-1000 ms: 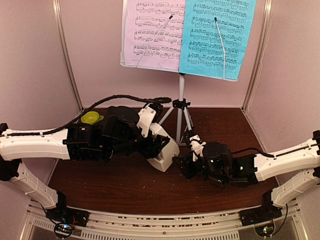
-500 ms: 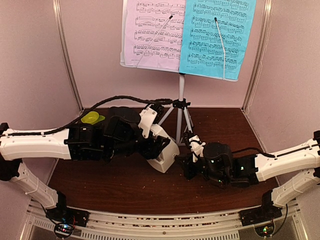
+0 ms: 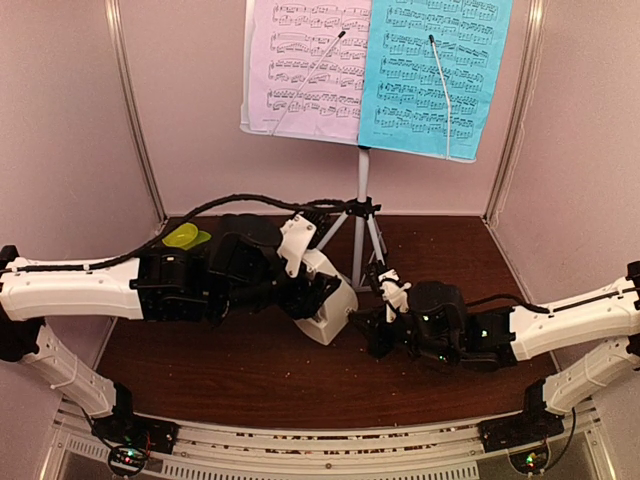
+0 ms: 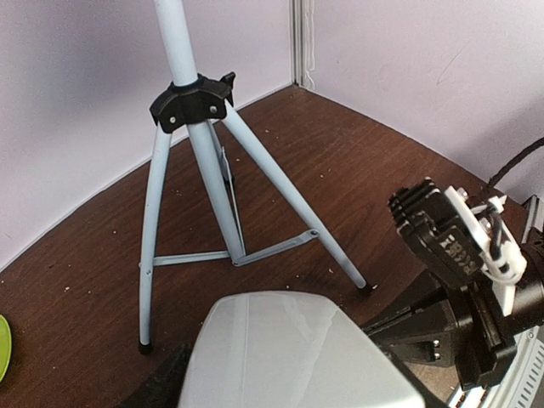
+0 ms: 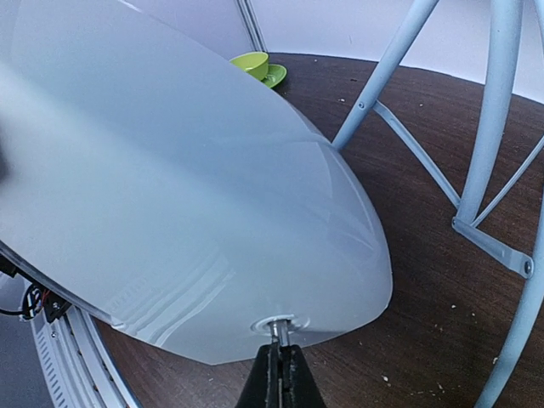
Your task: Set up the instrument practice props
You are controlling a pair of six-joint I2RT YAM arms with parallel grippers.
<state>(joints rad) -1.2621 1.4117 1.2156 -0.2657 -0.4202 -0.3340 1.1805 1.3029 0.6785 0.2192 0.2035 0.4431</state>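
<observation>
My right claw (image 3: 372, 325), part open 1 second ago, now pinches shut on the silver pin (image 5: 276, 326) of the white metronome (image 3: 335, 312). My left claw (image 3: 318, 290) clasps its body, tilted above the dark wooden counter (image 3: 250, 370) beside the music stand (image 3: 362, 200). Pale pink walls enclose the counter, and a lime-green bowl (image 3: 183, 236) sits back-left.

The metronome (image 5: 195, 212) has a smooth white plastic shell, glossy with soft reflections. The tripod (image 4: 212, 178) is pale satin-finished metal tubing joined by a black plastic collar (image 4: 191, 100). The table (image 4: 340, 170) is dark matt wood grain, and the sheet-music pages (image 3: 310, 70) are matt paper.
</observation>
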